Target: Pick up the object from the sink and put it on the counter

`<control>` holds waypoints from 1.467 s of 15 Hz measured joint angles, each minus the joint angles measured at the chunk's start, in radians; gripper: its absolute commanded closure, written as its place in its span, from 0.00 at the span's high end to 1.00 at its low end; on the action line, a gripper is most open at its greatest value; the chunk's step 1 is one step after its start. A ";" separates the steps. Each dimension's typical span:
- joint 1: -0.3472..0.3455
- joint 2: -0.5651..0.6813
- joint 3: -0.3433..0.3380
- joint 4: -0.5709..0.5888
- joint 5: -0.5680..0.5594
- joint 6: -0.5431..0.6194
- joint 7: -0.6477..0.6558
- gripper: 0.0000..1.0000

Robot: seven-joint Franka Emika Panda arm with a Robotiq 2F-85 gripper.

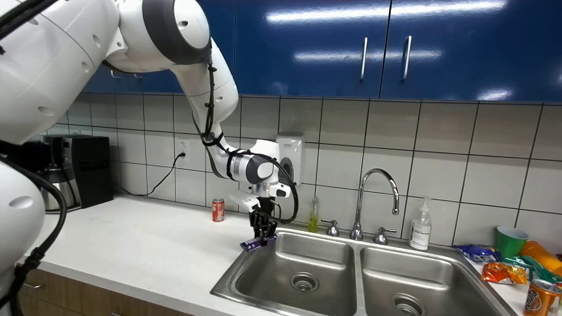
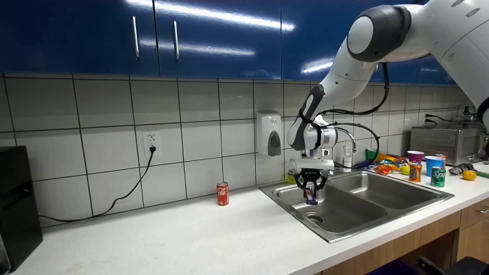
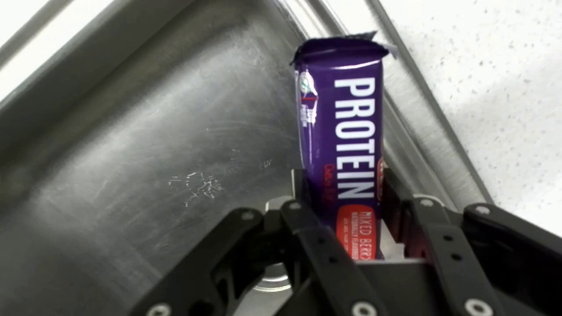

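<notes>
Pinching the protein bar (image 3: 353,131) between the two fingers (image 3: 395,206) of the gripper (image 3: 344,188), pressing on both long sides. Showing PROTEIN in white letters down the purple front, then MIXED BERRY and NATURALLY FLAVORED on a red patch (image 3: 356,232). Hanging over the edge of the sink (image 1: 325,256) beside the counter (image 1: 153,241); being unable to tell any contact with the steel. Spelling part of "Cola" on a red can (image 2: 222,194) standing upright on the counter, and "Spr" on a green can (image 2: 437,177) beyond the sink; bearing a label too small to read on a pump bottle (image 1: 420,230). Meeting pale wall tiles (image 2: 109,151) with dark joints along the off-white counter, speckled in the wrist view; reflecting strips of light from glossy blue cabinets (image 2: 217,61) overhead. Counting two basins (image 1: 281,289), two drains (image 1: 304,282), two tap handles (image 1: 332,230), one curved faucet (image 1: 358,210), one soap dispenser (image 2: 268,131) and, in an exterior view, one purple cup (image 2: 415,157) and one blue cup (image 2: 434,164).
</notes>
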 measured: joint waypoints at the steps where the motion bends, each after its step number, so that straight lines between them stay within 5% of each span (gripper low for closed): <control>1: 0.007 -0.012 0.004 -0.014 -0.007 0.000 -0.005 0.17; 22: 0.084 -0.110 0.124 -0.184 -0.055 0.001 -0.133 0.17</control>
